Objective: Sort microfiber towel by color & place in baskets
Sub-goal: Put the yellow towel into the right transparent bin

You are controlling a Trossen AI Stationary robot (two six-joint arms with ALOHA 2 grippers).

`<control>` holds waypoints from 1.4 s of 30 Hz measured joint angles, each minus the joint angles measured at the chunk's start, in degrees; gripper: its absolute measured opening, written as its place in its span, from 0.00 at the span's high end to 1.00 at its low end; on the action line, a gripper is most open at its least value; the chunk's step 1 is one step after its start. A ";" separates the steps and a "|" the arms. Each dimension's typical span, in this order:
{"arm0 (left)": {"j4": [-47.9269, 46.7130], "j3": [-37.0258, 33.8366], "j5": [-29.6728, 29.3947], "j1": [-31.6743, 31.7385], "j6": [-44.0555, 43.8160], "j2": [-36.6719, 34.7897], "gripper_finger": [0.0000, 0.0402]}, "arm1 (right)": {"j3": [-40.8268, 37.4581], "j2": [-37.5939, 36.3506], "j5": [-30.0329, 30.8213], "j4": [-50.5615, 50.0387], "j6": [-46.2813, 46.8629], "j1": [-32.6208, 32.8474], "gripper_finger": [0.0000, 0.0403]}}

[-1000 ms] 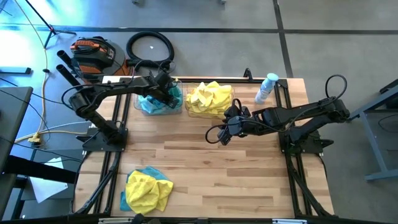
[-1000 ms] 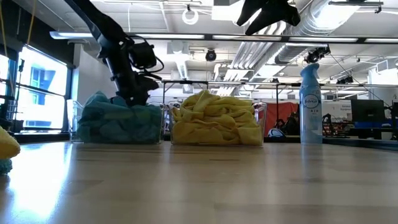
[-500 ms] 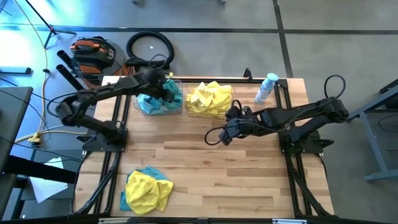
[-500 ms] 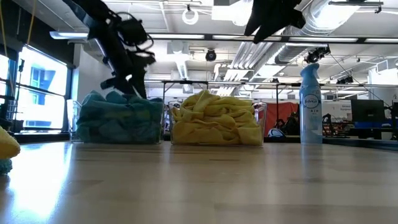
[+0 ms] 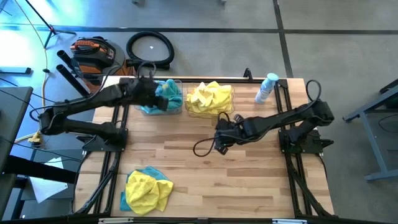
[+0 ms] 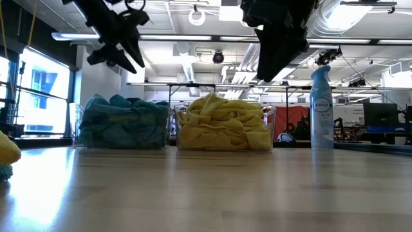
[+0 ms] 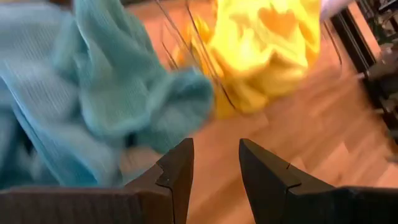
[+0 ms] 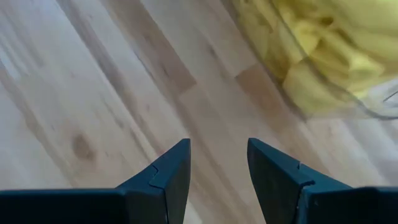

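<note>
Left gripper [image 7: 214, 163] hangs well above the near edge of the teal-filled basket [image 5: 160, 98], its two fingers parted by a narrow gap with nothing between them; right gripper [image 8: 217, 163] hovers over bare wood just in front of the yellow-filled basket [image 5: 210, 99], likewise apart and holding nothing. Both clear baskets sit side by side at the far edge of the table [image 5: 249, 174], one heaped with teal towels [image 6: 122, 121] and the other with yellow towels [image 6: 222, 122]. A mixed pile, a yellow towel [image 5: 148, 190] lying over a teal towel [image 5: 126, 200], waits at the near left corner, well apart from either arm. My reading is that a drop-off is done and the step in hand is the reach for the remaining pile. That next move calls for one arm, likely the left since the pile lies on its side, to travel across the table, open wider, and pinch only the top yellow cloth so the teal one beneath is not dragged along. A spray bottle [image 5: 266, 87] stands beside the yellow basket; its label is too small to read, and no other writing is legible
</note>
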 joint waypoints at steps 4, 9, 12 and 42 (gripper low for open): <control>-3.56 0.00 -6.29 -10.39 -9.31 -1.30 0.71 | -2.66 -0.73 4.02 2.82 -2.48 1.73 0.63; -5.01 0.01 -14.59 -23.97 -22.26 -0.86 0.71 | -13.68 -7.13 -1.30 12.42 -3.46 2.40 0.67; -5.20 0.02 -17.54 -30.84 -29.84 0.13 0.71 | -21.56 -12.48 -3.22 18.50 -0.82 3.21 0.68; -30.53 24.22 0.72 -66.44 -81.11 32.83 0.71 | -40.68 -35.24 -4.59 26.06 1.88 5.69 0.69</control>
